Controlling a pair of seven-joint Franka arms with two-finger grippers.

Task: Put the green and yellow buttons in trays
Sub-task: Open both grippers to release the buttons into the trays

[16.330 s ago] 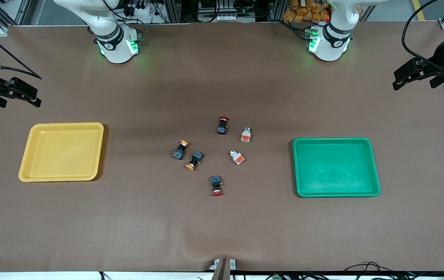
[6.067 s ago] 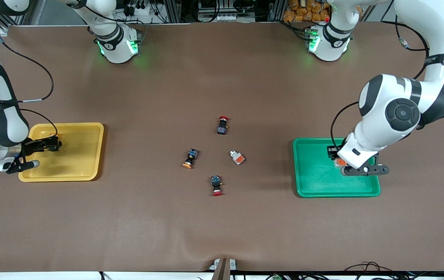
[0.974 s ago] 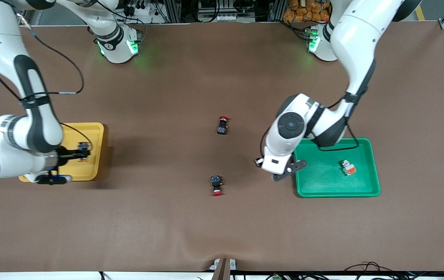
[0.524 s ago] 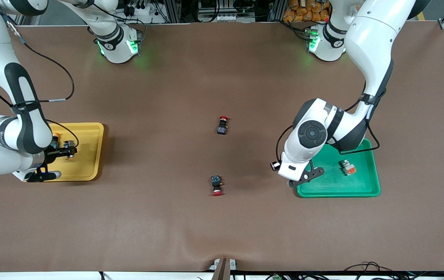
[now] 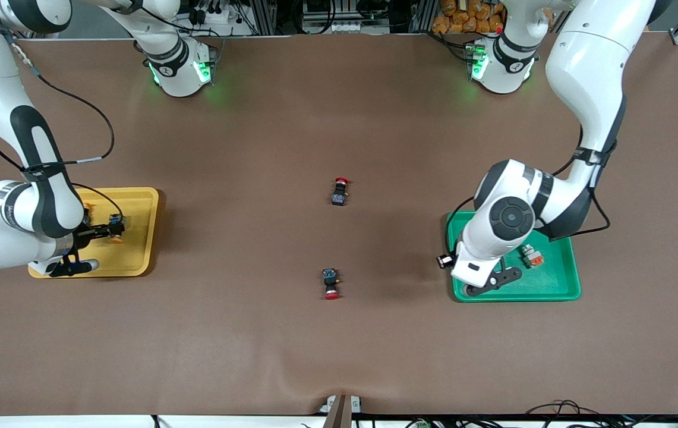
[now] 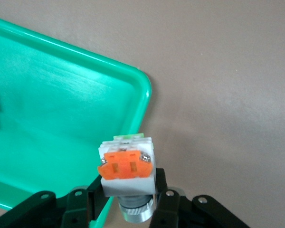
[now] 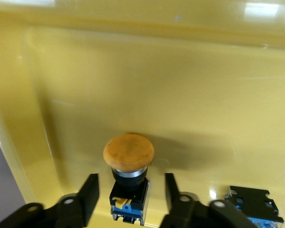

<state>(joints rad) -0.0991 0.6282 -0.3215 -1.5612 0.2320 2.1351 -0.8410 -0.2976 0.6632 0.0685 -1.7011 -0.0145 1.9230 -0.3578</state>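
Shallow yellow plastic tray (image 5: 136,202) at right arm's end of bench, right tool (image 7: 128,197) over it opening, having let go of black-bodied switch with round orange-yellow cap (image 7: 128,154), two red-capped black switches (image 5: 339,191) mid-bench, left tool (image 6: 128,209) over corner of shallow green plastic tray (image 6: 61,118), gripping white-grey switch with orange patch (image 6: 126,166), matching switch (image 5: 532,256) lying in that tray.

Left gripper (image 5: 474,274) reached green tray (image 5: 558,291) — apparently.

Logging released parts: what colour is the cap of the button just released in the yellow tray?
Orange-yellow cap, clearest in the right wrist view.
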